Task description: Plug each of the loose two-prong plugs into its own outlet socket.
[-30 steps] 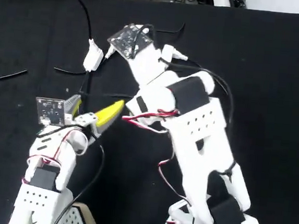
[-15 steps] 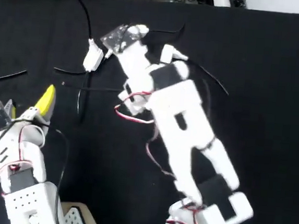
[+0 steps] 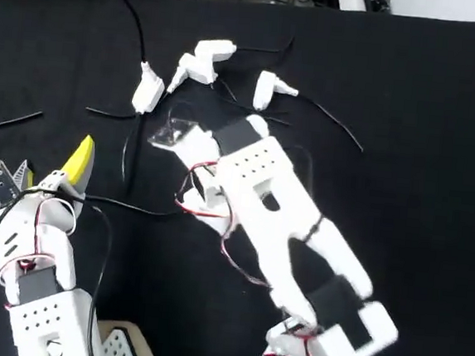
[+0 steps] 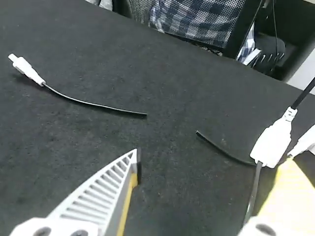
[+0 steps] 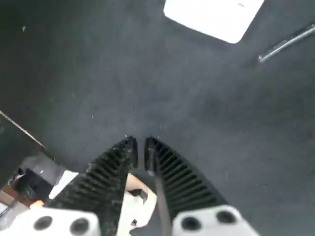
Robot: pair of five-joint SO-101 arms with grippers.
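My overhead camera looks down on the black table (image 3: pixel 426 119) from above the arms' bases. My left wrist camera skims low across it, sharing the white connector (image 3: pixel 148 91) (image 4: pixel 272 142). My right wrist camera faces down, very close.

Our white left arm (image 3: pixel 34 268) and right arm (image 3: pixel 269 193), red-wired
We see a yellow finger (image 3: pixel 78 160) on the left gripper (image 3: pixel 57 152) at nine o'clock, black ribbed fingers (image 5: pixel 110 167) on the right gripper (image 5: pixel 140 143).
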